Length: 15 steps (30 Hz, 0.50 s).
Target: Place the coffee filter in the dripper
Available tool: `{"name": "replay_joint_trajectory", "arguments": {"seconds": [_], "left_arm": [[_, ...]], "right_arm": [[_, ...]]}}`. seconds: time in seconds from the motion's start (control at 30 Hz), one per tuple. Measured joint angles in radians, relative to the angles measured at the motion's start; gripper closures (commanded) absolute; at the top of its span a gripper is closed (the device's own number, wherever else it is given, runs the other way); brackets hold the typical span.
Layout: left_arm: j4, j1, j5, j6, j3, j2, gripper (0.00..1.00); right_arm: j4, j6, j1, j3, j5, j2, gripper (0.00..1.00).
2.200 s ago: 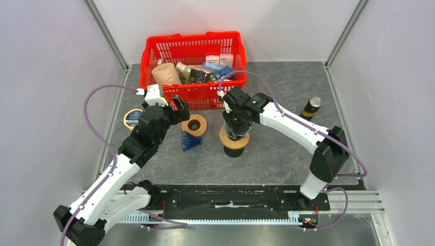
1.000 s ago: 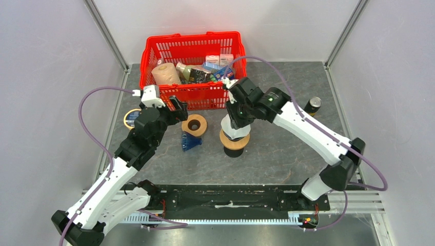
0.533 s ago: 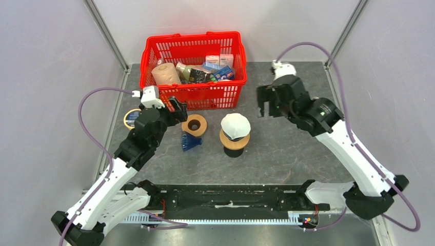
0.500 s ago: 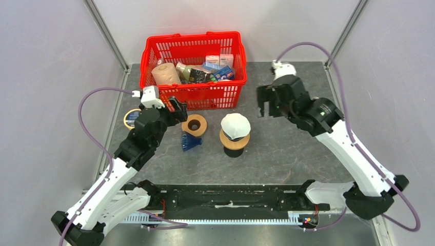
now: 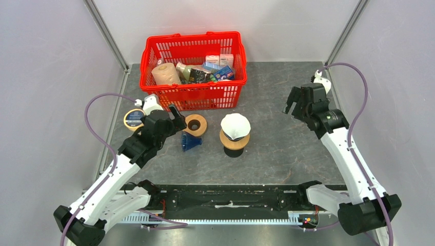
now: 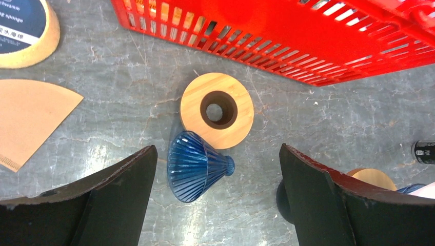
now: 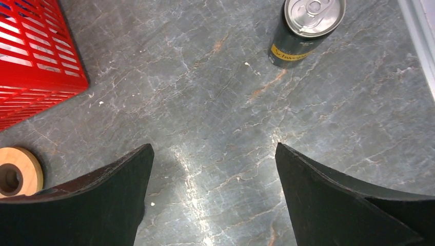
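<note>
Sitting as a white paper cone in the dripper [image 5: 235,144], the coffee filter [image 5: 235,125] rises above its tan wooden collar. The left end effector [image 6: 218,197] and right end effector [image 7: 213,197] gape wide, empty. A red lattice basket [image 5: 192,97] holds packets [image 5: 213,60].

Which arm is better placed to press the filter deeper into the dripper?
Probably left: the left gripper, open, has the dripper and filter at the edge of its wrist view. The right gripper, also open, faces a can instead.
</note>
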Motion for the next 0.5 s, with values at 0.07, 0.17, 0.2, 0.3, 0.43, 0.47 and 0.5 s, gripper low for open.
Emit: {"name": "replay_joint_trajectory", "arguments": {"seconds": [0.07, 0.17, 0.2, 0.3, 0.43, 0.47, 0.5], "left_arm": [[-0.013, 0.000, 0.007, -0.018, -0.019, 0.000, 0.05], [-0.033, 0.002, 0.014, -0.037, -0.058, 0.010, 0.05], [-0.037, 0.005, 0.019, -0.040, -0.069, 0.017, 0.05], [-0.025, 0.010, 0.068, -0.043, -0.099, 0.032, 0.05], [0.009, 0.011, 0.138, -0.043, -0.111, 0.076, 0.06], [0.017, 0.011, 0.145, -0.043, -0.111, 0.089, 0.06], [0.023, 0.011, 0.155, -0.043, -0.112, 0.104, 0.07]], "right_arm": [[0.045, 0.006, 0.000, -0.041, -0.007, -0.021, 0.03], [0.089, 0.013, 0.000, -0.089, -0.006, -0.050, 0.03], [0.099, 0.015, 0.000, -0.101, -0.004, -0.058, 0.03], [0.135, 0.021, 0.000, -0.139, 0.002, -0.080, 0.03], [0.153, 0.021, -0.001, -0.160, 0.018, -0.092, 0.03], [0.156, 0.021, -0.001, -0.162, 0.025, -0.093, 0.03], [0.159, 0.022, -0.001, -0.163, 0.028, -0.096, 0.03]]}}
